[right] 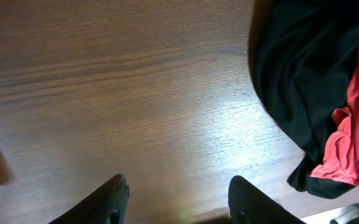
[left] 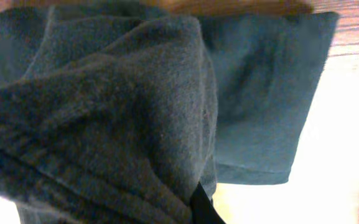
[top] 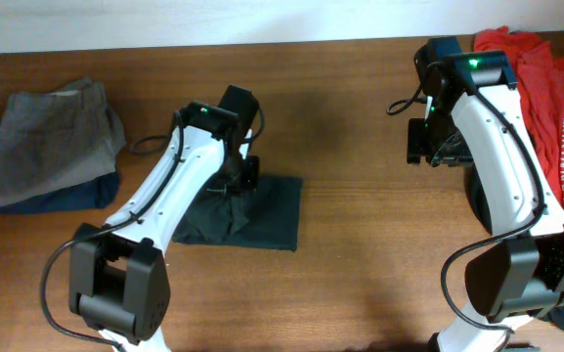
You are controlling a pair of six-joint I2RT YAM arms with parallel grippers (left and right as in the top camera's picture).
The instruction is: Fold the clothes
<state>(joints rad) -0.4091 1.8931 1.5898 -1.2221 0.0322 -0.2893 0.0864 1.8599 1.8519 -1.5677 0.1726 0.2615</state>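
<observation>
Garment: black T-shirt (top: 267, 210) lies partly folded on the table (top: 360, 117), its left edge bunched and raised off the wood. On that raised fold the left fingers (left: 201, 208) pinch narrow, cloth filling the wrist view. Well right of the T-shirt the right fingers (right: 114, 199) stand wide, nothing between them, above bare wood. Grey trousers (top: 47, 137) far left of it; red shirt (top: 555, 88) far right.

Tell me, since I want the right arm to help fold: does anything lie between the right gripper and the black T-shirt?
Nothing visible does. Only bare table separates the open right gripper from the black T-shirt. The left gripper is shut on a bunched part of it; the red shirt lies off that path.
</observation>
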